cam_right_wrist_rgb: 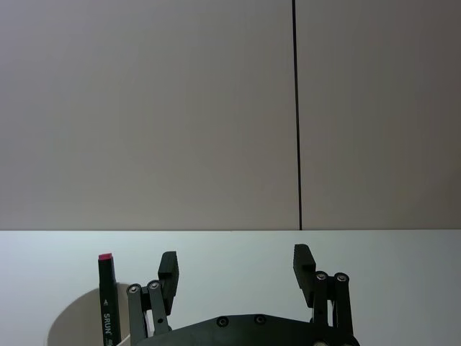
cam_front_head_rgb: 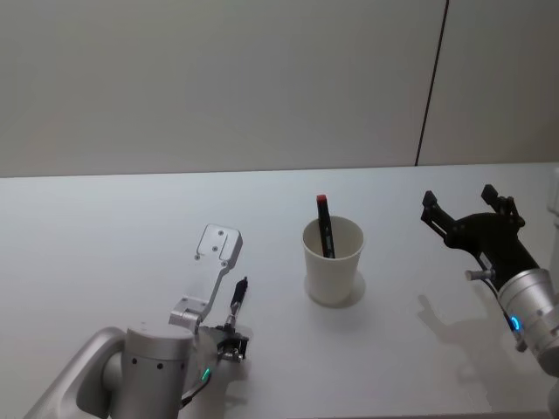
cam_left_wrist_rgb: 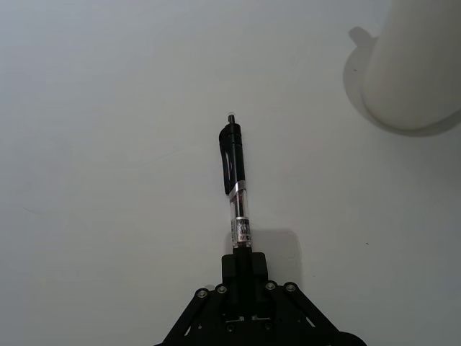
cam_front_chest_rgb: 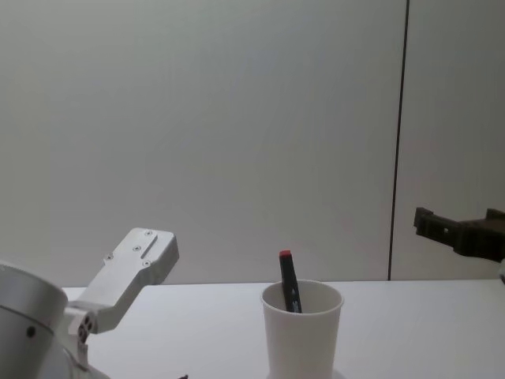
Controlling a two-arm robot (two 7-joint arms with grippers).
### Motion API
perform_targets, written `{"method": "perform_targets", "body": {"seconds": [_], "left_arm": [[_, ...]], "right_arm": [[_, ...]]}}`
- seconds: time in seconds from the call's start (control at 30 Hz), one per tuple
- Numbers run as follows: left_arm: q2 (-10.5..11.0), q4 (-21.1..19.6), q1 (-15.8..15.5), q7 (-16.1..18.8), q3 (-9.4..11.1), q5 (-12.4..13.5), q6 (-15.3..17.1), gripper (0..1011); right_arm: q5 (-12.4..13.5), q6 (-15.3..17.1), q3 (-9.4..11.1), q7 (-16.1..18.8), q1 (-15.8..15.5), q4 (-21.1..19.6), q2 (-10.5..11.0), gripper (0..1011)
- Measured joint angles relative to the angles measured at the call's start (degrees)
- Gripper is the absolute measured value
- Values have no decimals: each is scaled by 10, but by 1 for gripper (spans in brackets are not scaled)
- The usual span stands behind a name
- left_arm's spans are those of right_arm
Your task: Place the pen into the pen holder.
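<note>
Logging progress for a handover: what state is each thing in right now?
pen holder: upright, holding a red-capped marker.
pen: gripped at one end, outside the pen holder.
left gripper: shut on the pen.
right gripper: open, empty.

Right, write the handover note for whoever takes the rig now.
Left end effector: shut on the pen, held low, left of the pen holder.
Right end effector: open, empty, right of the pen holder.
Done: pen grasped. A red-capped marker stands in the pen holder.
Left: carry the pen over the pen holder and release it inside.
</note>
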Motion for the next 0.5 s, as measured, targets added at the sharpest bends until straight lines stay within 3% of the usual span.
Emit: {"method": "perform_targets", "body": {"seconds": [0.5], "left_arm": [[-4, -12, -1, -2, -6, 20, -5, 126]], "right_arm": [[0, 0, 0, 0, 0, 0, 0, 1001]]}}
